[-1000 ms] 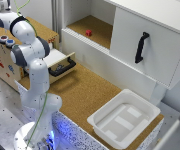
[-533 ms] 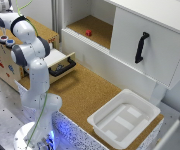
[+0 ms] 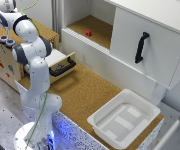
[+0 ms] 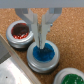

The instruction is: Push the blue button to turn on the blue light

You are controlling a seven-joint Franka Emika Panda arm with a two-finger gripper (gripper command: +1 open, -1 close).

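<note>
Ext view, far left: Panda arm (image 3: pixel 32 75) rises from its base at the near-left corner and bends over to the wooden box (image 3: pixel 5 60) at the left edge. Gripper (image 3: pixel 6 40) hovers above the box top, too small here to read the jaws. Just right of the arm, open drawer (image 3: pixel 60 62) w/ black handle. Mid-scene: cork tabletop (image 3: pixel 85 95). Far centre: open cabinet compartment holding a small red block (image 3: pixel 88 33); right of it, white door w/ black handle (image 3: pixel 141 47). Near right: white bin (image 3: pixel 127 117).

Wrist view: red button (image 4: pixel 21 33), then blue button (image 4: pixel 44 54) beside it, a green button (image 4: pixel 70 77) at the frame edge. Gripper (image 4: pixel 42 44) jaws narrow, nearly together, holding nothing, fingertips (image 4: pixel 36 42) above the blue cap.
</note>
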